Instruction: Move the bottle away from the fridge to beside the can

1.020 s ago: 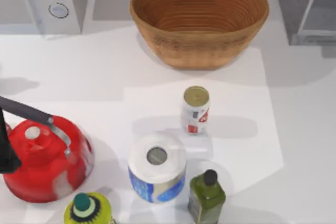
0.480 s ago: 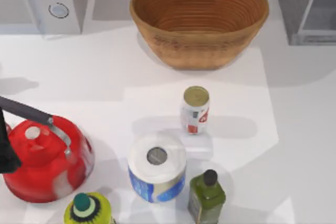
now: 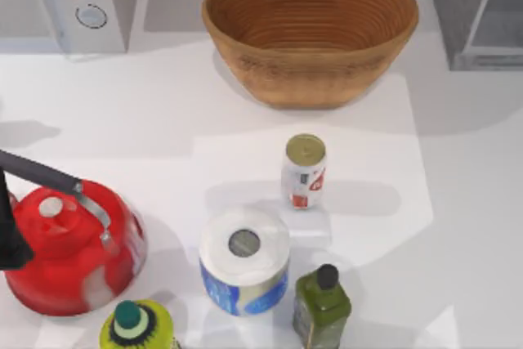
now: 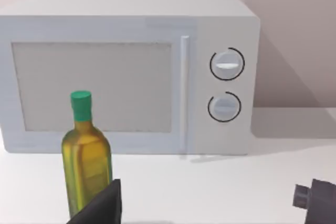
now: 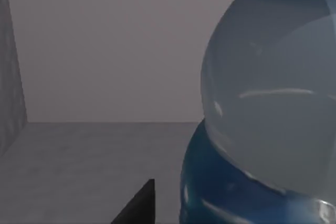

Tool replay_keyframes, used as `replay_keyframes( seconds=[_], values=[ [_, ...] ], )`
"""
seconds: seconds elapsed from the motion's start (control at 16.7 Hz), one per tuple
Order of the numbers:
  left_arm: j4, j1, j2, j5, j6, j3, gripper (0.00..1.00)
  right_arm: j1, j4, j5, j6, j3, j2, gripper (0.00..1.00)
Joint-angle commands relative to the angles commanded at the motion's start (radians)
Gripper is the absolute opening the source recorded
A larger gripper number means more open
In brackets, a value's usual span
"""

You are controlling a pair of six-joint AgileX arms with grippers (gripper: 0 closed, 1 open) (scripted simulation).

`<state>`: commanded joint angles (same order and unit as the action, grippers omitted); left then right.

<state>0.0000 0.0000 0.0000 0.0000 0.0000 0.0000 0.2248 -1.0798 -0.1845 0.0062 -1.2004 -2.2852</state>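
White table (image 3: 458, 226), top view: the can (image 3: 304, 171) stands upright mid-table, the fridge (image 3: 476, 10) at the far right corner, left arm (image 3: 10, 230) at the left edge | left wrist view: left gripper (image 4: 210, 205) fingers apart before a microwave (image 4: 128, 72) | right wrist view: the bottle (image 5: 268, 108) looms beside a dark fingertip (image 5: 137, 205); right gripper's finger state cannot be told.

Can (image 3: 305, 171): small, white-and-red, dull gold top; upright near the table's middle, on the near side of the wicker basket.

Fridge (image 3: 476, 11): grey cabinet, pale door panel; far right corner.

Bottle (image 5: 268, 103): clear plastic, blue label band; very close in the right wrist view, grey surface behind it.
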Motion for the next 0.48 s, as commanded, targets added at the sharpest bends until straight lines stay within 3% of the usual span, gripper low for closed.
replay_keyframes(
  seconds=[0.48],
  values=[
    [0.000,0.000,0.000,0.000,0.000,0.000,1.00,0.000,0.000,0.000,0.000,0.000,0.000,0.02]
  ],
)
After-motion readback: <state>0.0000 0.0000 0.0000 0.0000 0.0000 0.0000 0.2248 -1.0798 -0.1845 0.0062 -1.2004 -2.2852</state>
